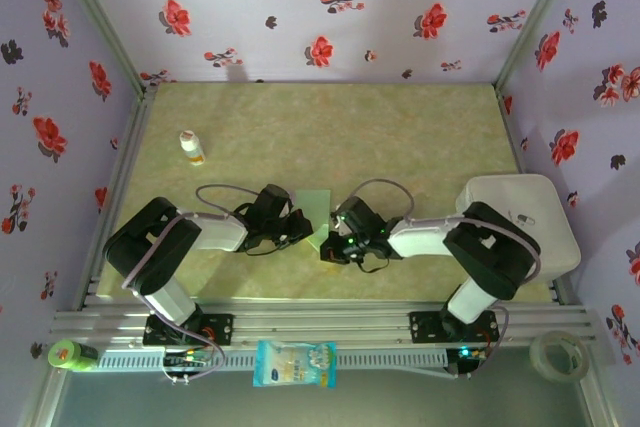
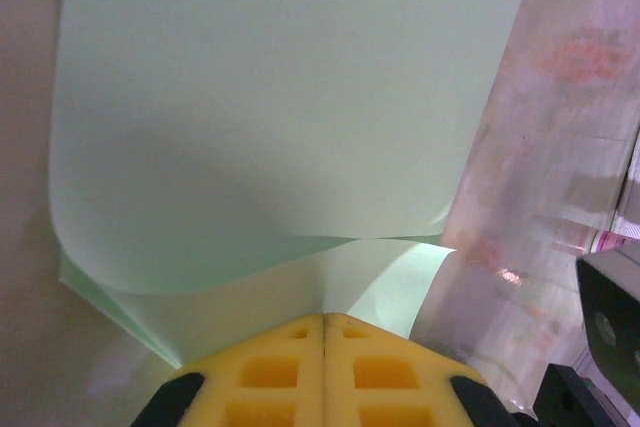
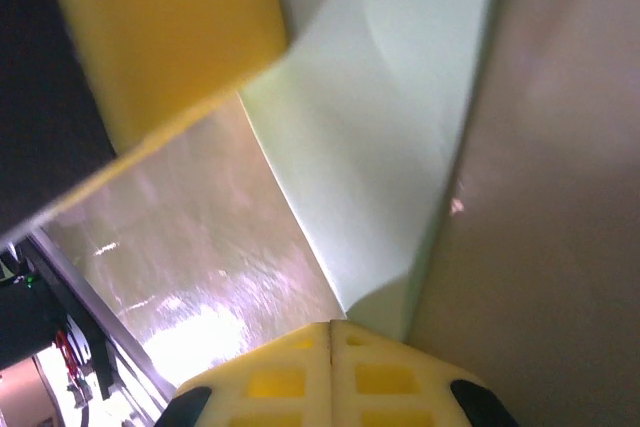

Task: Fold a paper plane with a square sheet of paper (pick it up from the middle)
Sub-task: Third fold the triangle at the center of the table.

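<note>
I have the left gripper (image 2: 323,319) and right gripper (image 3: 331,325) pinched shut on the paper (image 1: 316,205), over the table (image 1: 420,127), between them. Pulling apart or twisting unevenly could tear the thin sheet or set a crooked crease.

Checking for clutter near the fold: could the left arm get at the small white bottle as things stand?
Probably not yet. Nothing stands on the table between the left gripper and the bottle, but its jaws are shut on the square sheet of paper, which it would have to release first.
</note>
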